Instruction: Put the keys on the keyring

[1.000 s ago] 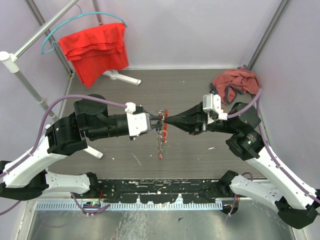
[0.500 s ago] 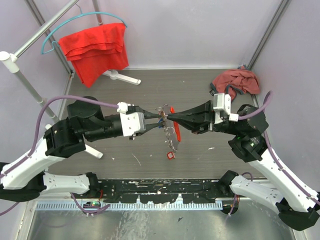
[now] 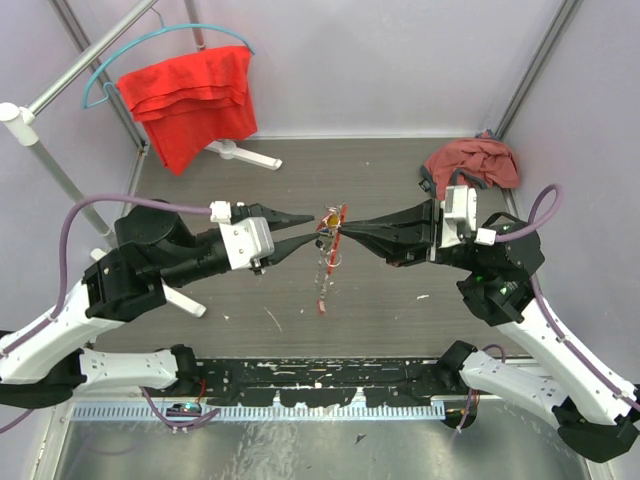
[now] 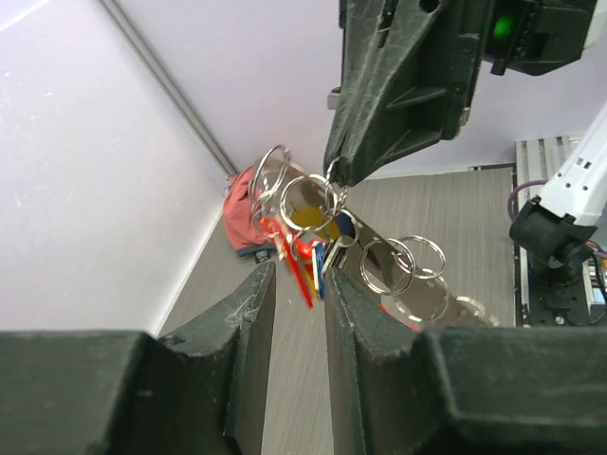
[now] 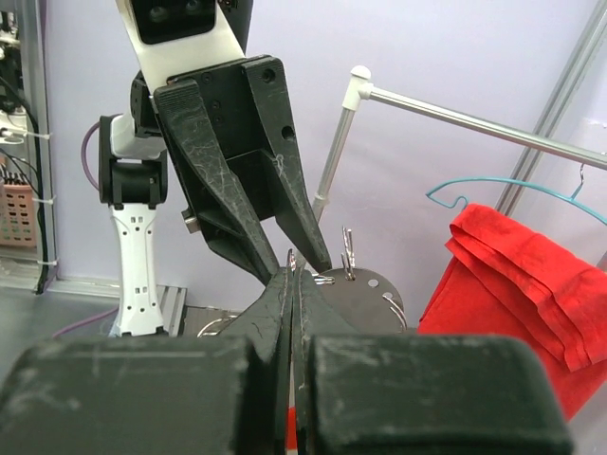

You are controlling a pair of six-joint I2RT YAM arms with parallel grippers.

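My right gripper (image 3: 347, 232) is pinched tight on the keyring (image 3: 329, 222), holding it up over the middle of the table (image 3: 400, 300) with its chain (image 3: 323, 280) dangling. My left gripper (image 3: 309, 230) faces it just beside, fingers apart and gripping nothing. The walls, the hung red cloth (image 3: 190, 100) and the crumpled cloth (image 3: 470, 160) are all well apart from the pair. The overhead view shows only a small tangle there, but the left wrist view picks out the keys (image 4: 308, 218), with orange, blue and red heads bunched among the rings under the right fingertips.
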